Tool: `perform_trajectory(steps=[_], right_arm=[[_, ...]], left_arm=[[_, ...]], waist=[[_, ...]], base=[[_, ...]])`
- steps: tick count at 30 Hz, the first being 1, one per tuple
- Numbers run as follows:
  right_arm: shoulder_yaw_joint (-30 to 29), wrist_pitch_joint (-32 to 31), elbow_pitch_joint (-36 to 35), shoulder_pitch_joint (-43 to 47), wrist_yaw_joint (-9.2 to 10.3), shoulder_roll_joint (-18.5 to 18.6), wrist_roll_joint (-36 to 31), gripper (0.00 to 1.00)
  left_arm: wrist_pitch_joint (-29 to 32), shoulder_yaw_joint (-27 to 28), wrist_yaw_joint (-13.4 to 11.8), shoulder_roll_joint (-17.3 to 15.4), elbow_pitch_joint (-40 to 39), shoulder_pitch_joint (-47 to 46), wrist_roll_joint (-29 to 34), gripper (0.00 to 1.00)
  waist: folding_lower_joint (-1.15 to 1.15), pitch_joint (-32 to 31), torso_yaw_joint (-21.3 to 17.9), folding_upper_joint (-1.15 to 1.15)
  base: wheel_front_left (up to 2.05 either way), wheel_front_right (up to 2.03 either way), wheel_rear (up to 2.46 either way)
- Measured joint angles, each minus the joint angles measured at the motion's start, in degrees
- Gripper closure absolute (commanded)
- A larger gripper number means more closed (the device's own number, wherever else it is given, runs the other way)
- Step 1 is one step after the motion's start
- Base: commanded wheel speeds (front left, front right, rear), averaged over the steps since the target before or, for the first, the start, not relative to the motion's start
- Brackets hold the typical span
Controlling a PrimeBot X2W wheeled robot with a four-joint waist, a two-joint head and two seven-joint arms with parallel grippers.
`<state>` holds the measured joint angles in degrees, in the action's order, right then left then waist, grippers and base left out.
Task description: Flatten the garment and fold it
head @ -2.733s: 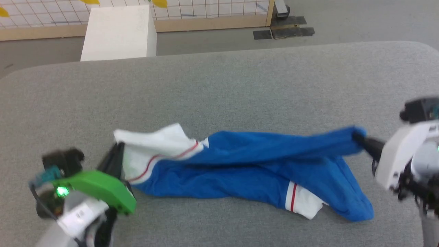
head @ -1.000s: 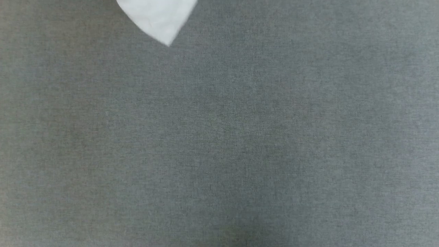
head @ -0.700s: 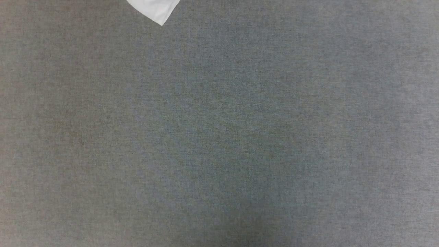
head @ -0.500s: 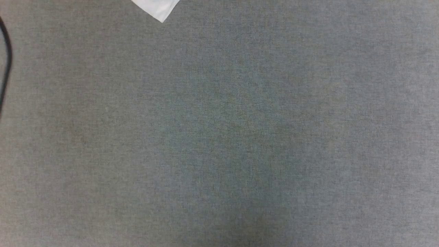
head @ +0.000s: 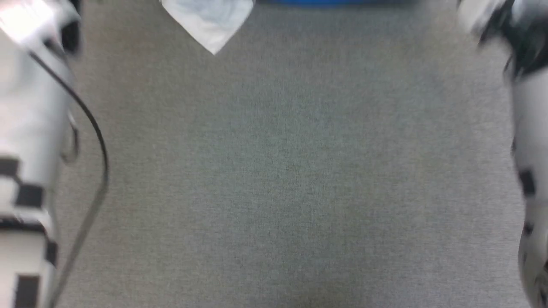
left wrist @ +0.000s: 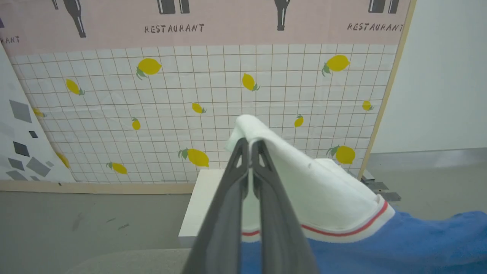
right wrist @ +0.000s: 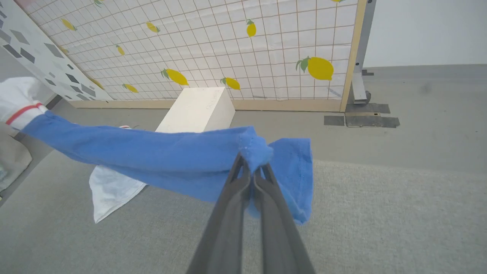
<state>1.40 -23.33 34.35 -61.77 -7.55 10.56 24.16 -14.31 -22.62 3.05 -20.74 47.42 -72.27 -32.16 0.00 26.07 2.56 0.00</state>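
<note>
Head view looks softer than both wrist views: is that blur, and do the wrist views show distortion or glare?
Head view: motion blur smears the left forearm and the white tip of the garment. Left wrist view: sharp on the left claw; the wall grid bows slightly. Right wrist view: sharp on the right claw, even light, no glare.

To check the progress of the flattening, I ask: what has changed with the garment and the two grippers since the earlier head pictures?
The garment was lifted: earlier it lay crumpled on the grey table, now it hangs stretched between the grippers, one white sleeve dangling. The head camera also tilted down. Unchanged: left gripper shut on the white end, right gripper on the blue end.
</note>
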Motion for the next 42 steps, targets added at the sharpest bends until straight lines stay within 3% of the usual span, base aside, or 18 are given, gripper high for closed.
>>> perform_trajectory(steps=[10, 18, 30, 42], right_arm=[[4.5, 2.7, -3.5, 23.8, 0.00, 2.6, 10.1, 1.00], [6.3, 2.9, -8.3, 38.4, 0.00, 4.1, 13.2, 1.00], [3.9, -1.0, -15.7, 52.8, -0.01, 7.7, 14.2, 1.00], [-0.2, -12.2, -23.1, 62.8, -0.01, 7.8, 14.2, 1.00]], left_arm=[[-0.4, 1.6, -0.8, 1.8, -9.9, 28.8, -1.7, 1.00], [-0.4, 2.8, -3.7, 2.5, -18.8, 51.7, -4.2, 1.00], [1.3, 5.6, -10.2, 1.8, -31.9, 73.3, -9.7, 1.00], [4.2, 7.1, -16.3, 0.5, -43.6, 87.5, -11.8, 1.00]], waist=[[0.00, -10.1, 0.5, 0.00], [-0.01, -17.3, 0.9, 0.00], [-0.01, -20.9, 0.1, 0.00], [0.00, -21.4, -1.2, 0.00]], base=[[0.00, 0.00, 0.00], [0.00, 0.00, 0.00], [0.00, 0.00, 0.00], [0.00, 0.00, 0.00]])
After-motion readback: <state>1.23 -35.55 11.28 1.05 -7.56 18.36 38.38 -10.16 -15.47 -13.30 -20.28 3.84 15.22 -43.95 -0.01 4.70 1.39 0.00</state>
